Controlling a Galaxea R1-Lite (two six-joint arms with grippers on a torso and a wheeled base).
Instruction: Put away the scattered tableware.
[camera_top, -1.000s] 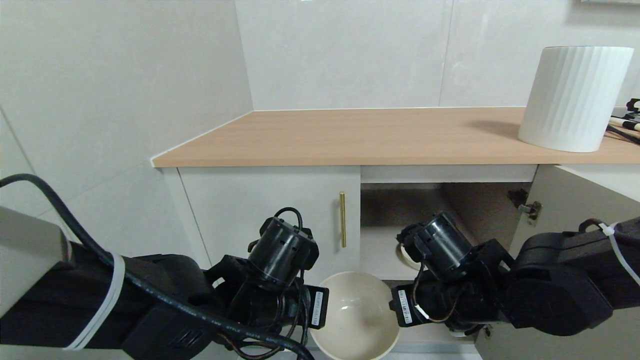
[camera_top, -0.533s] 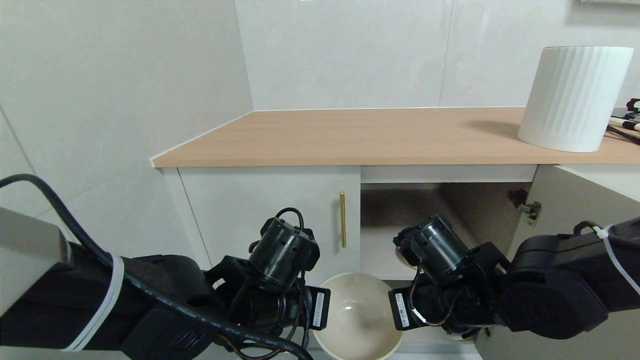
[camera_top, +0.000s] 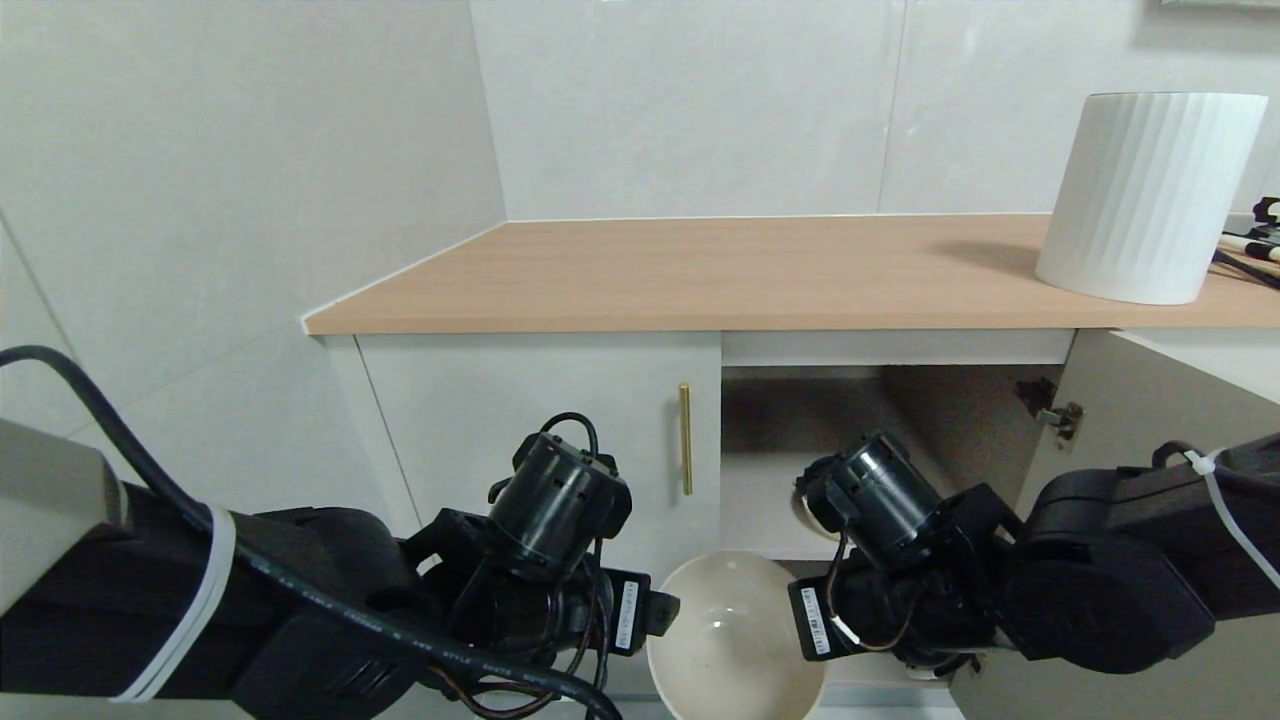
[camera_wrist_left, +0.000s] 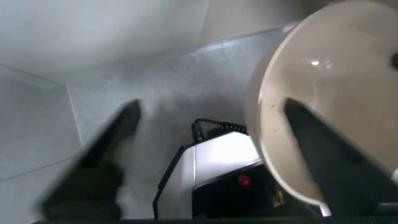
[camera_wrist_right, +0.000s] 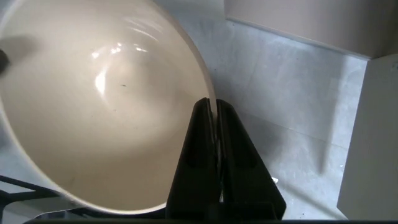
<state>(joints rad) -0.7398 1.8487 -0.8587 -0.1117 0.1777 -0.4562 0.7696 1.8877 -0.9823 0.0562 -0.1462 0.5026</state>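
- Right gripper (camera_wrist_right: 215, 107): its fingers are clamped on the rim of the cream-coloured round ceramic bowl (camera_top: 735, 640), one inside the wall and one outside.
- Left gripper (camera_wrist_left: 211, 109): fingers spread wide and gripping nothing, just beside the bowl's opposite rim.
- The bowl hangs low, tilted, in front of the white under-counter cupboard (camera_top: 800, 420), whose right-hand door stands open.
- A pale round piece (camera_top: 803, 510), mostly hidden by the right arm, sits on the cupboard shelf; likely tableware already stowed.
- The wooden countertop (camera_top: 750, 270) carries a white ribbed cylinder (camera_top: 1150, 195).
- Judgement: late stage; the bowl has yet to go inside, then be released and the door shut.
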